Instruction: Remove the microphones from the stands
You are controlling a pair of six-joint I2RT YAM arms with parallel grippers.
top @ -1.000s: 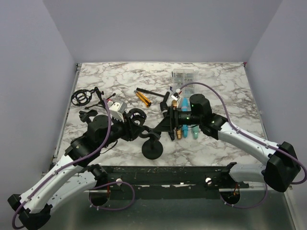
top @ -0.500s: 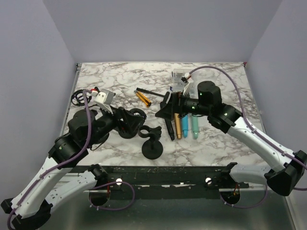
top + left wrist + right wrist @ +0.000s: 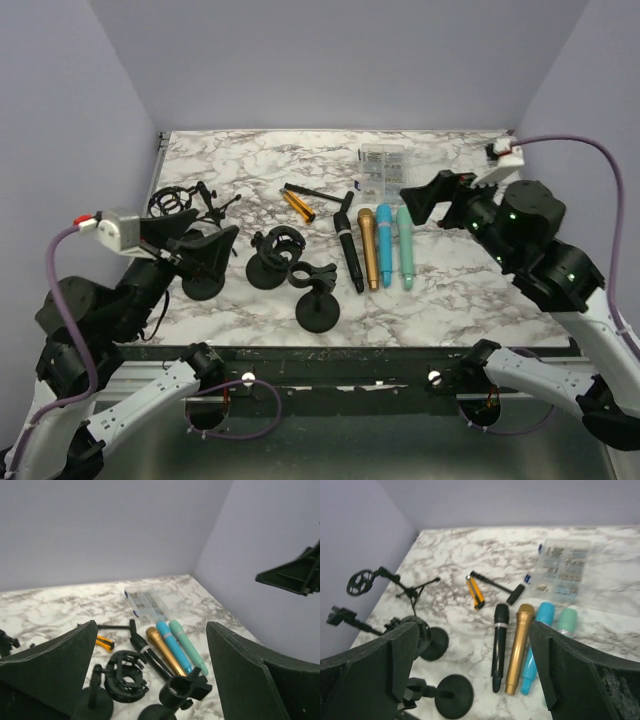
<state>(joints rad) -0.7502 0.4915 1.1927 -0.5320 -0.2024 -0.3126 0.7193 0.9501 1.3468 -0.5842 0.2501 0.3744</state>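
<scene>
The black stand (image 3: pixel 318 300) rises from its round base at the table's front centre, and its clip (image 3: pixel 186 690) is empty. The black microphone (image 3: pixel 349 250) lies flat on the marble, left of a gold one (image 3: pixel 369 248); it also shows in the wrist views (image 3: pixel 150 655) (image 3: pixel 498 640). My left gripper (image 3: pixel 200 250) (image 3: pixel 150 630) hangs open, raised above the table's left front, holding nothing. My right gripper (image 3: pixel 425 200) (image 3: pixel 472 630) is open too, lifted over the right side, well clear of the microphones.
Blue (image 3: pixel 385 245) and green (image 3: pixel 404 245) microphones lie right of the gold one. A shock-mount stand (image 3: pixel 275 255) and another round base (image 3: pixel 203 285) sit left of the stand. An orange tool (image 3: pixel 297 205), a clear parts box (image 3: pixel 380 167) and a small tripod mount (image 3: pixel 180 203) lie further back.
Both grippers opened and both arms pulled back and up from the stand. The black microphone still lies on the table beside the gold one.
</scene>
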